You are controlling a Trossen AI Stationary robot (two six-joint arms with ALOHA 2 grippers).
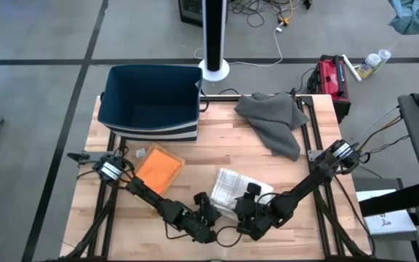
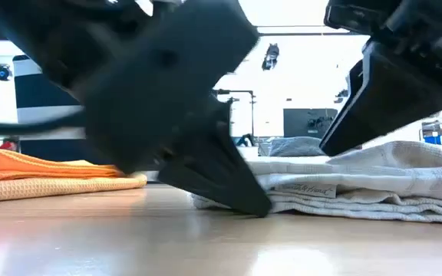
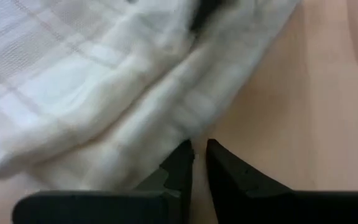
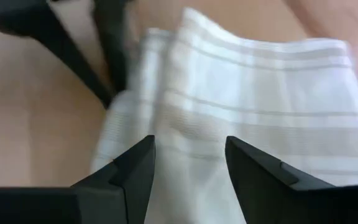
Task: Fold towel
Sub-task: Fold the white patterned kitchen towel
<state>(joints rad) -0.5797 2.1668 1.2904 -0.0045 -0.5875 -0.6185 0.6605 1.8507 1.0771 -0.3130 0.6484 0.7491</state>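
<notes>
Lighting is even and bright overhead; the low view is backlit and blown out, and close-up dark shapes are rendered blurry.

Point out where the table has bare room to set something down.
Bare wood lies between the grey cloth, orange cloth and white towel, and right of the white towel. Crowded: the near edge, where the left gripper and right gripper meet.

Both arms hide part of the white towel (image 1: 233, 188)'s near edge.
</notes>
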